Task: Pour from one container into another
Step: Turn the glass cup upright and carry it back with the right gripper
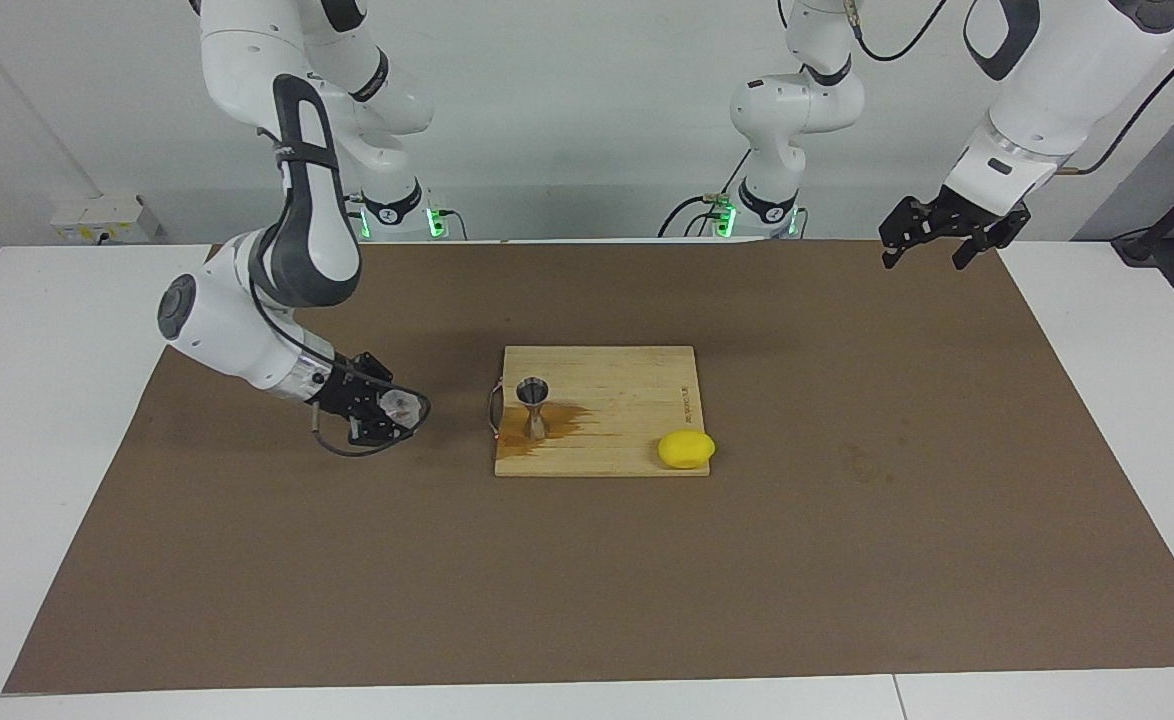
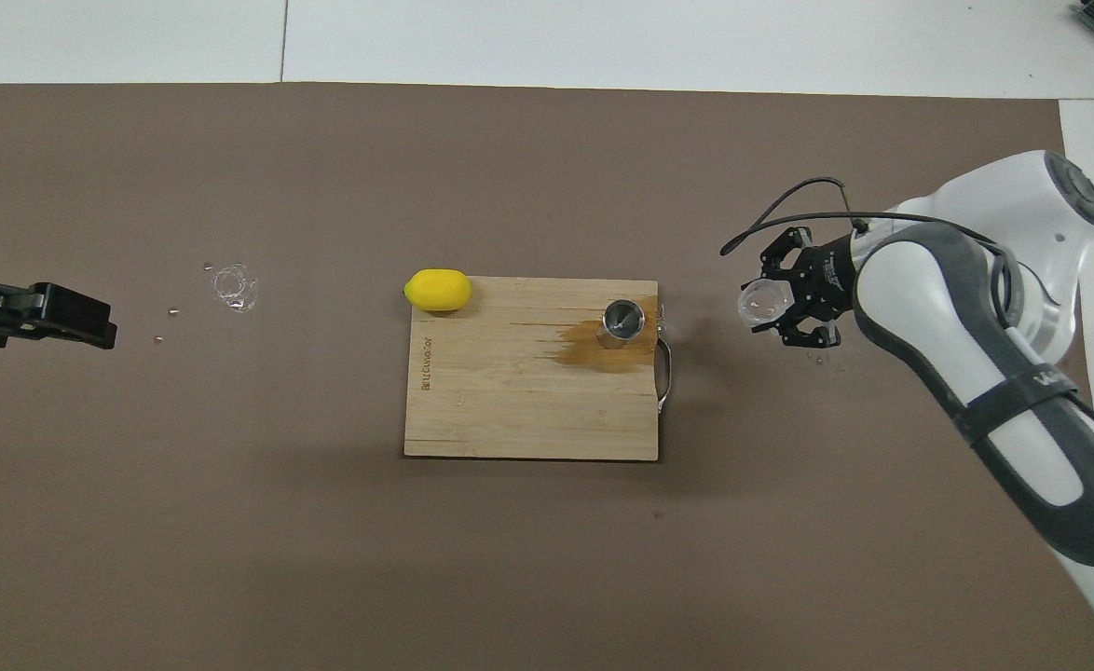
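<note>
The right gripper was closed around the clear cup, held at a tilt above the brown mat, beside the cutting board. The steel jigger stood upright on the board by a wet stain; a lemon sat at the board's corner. The left gripper waited open, raised.

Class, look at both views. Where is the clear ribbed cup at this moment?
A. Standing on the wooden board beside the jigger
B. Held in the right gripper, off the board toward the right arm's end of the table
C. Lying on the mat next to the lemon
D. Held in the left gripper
B. The right gripper is shut on the clear cup, held at a tilt off the wooden board, where only the jigger and the lemon rest.
</note>
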Robot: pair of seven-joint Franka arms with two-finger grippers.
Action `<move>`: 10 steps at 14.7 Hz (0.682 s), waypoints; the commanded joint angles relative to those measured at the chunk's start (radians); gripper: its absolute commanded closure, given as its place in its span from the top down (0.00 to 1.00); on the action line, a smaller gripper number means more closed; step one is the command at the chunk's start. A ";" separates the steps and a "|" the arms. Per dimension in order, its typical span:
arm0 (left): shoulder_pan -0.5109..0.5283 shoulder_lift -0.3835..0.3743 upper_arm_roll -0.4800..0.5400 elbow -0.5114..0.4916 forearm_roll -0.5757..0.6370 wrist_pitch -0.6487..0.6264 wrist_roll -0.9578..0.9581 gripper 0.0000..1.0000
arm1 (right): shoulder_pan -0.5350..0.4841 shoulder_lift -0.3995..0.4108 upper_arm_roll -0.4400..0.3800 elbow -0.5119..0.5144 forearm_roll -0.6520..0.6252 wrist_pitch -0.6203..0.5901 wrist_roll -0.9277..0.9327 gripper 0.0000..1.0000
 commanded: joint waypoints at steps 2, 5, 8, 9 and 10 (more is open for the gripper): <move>0.013 -0.030 -0.010 -0.035 0.014 0.022 0.009 1.00 | -0.116 -0.028 0.016 -0.095 0.052 0.015 -0.166 0.00; 0.013 -0.030 -0.010 -0.035 0.014 0.022 0.009 1.00 | -0.179 0.004 0.016 -0.095 0.077 -0.007 -0.222 0.00; 0.013 -0.030 -0.010 -0.035 0.014 0.022 0.009 1.00 | -0.248 0.041 0.016 -0.092 0.103 -0.033 -0.299 0.00; 0.013 -0.030 -0.010 -0.035 0.014 0.022 0.009 1.00 | -0.261 0.046 0.016 -0.094 0.103 -0.036 -0.314 0.00; 0.013 -0.030 -0.010 -0.035 0.014 0.022 0.009 1.00 | -0.265 0.044 0.016 -0.094 0.103 -0.045 -0.315 0.00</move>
